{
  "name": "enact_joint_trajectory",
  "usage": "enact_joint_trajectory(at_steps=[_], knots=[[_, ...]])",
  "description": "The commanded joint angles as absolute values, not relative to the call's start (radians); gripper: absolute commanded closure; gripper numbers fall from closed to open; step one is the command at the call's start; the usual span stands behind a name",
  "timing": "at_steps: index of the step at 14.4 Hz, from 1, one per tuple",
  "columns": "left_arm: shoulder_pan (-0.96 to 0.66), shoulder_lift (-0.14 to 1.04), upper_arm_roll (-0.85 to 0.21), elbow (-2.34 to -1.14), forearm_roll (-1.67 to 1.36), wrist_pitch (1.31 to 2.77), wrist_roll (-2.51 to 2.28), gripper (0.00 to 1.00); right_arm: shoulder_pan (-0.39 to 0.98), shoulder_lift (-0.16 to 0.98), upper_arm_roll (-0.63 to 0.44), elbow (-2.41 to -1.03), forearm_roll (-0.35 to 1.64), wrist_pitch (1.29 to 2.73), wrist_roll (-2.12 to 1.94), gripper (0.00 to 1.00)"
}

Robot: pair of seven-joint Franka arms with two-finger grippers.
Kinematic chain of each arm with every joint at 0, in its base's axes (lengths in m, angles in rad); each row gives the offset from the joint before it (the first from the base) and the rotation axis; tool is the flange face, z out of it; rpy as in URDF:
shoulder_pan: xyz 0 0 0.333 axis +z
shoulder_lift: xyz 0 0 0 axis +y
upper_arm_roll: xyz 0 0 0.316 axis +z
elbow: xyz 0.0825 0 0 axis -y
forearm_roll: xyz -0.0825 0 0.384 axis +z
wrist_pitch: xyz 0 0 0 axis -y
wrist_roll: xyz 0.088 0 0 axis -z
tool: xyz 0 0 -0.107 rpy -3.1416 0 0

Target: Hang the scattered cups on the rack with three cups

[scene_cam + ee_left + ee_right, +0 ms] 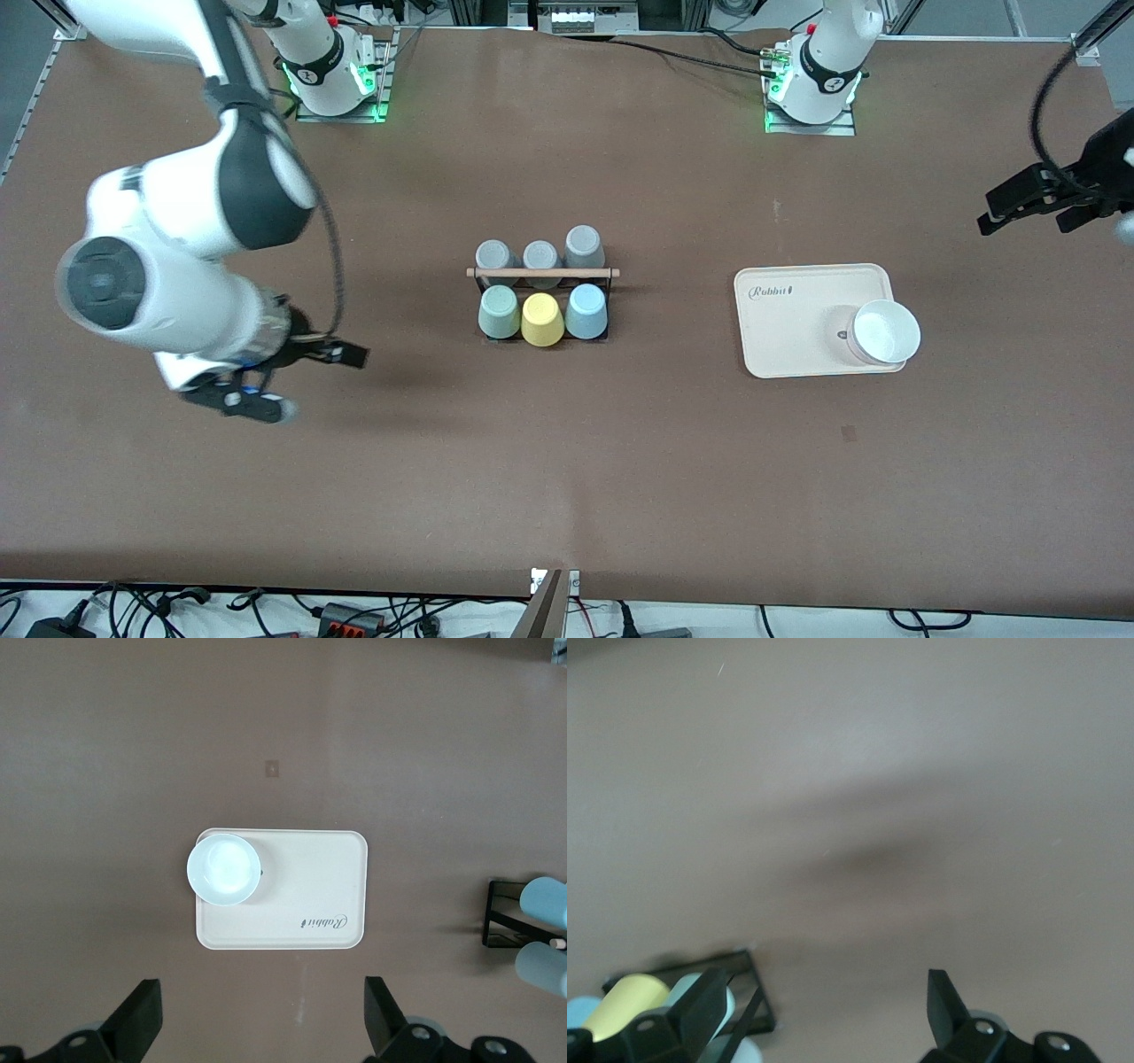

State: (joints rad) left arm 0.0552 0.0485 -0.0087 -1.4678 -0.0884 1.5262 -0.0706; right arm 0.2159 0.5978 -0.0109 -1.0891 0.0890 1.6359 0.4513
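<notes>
The black wire rack (606,306) with a wooden rod (542,273) stands mid-table. The mint green cup (499,312) and light blue cup (586,311) sit upside down on it, either side of a yellow cup (542,320). Three grey cups (540,256) fill the row farther from the front camera. My right gripper (297,379) is open and empty over bare table toward the right arm's end. Its wrist view (824,1010) shows the rack (749,988), the yellow cup (629,1003) and the mint cup (687,990). My left gripper (1032,217) (261,1023) is open and empty over the left arm's end.
A cream tray (797,346) lies between the rack and the left arm's end, with a white bowl (883,332) on its corner. The left wrist view shows the tray (310,895), the bowl (223,869) and the rack's end (505,921).
</notes>
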Motion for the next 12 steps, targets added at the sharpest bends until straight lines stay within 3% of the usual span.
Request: enact_joint_trajectory(at_steps=[1,3,7,12], knots=[[0.081,0.043,-0.020,-1.460,-0.110,1.506,-0.068,0.00,0.140,0.536,0.008,-1.086,0.086,1.617,0.353,0.00],[0.057,0.041,-0.050,-1.473,-0.027,1.506,-0.067,0.00,0.103,0.497,0.002,-1.097,0.045,1.620,0.254,0.00],[0.071,0.029,-0.097,-1.479,0.012,1.505,-0.064,0.00,-0.003,0.341,0.000,-1.278,0.009,1.702,0.082,0.00],[0.075,0.025,-0.097,-1.482,0.012,1.505,-0.066,0.00,-0.002,0.281,-0.041,-1.319,0.005,1.707,-0.020,0.00]])
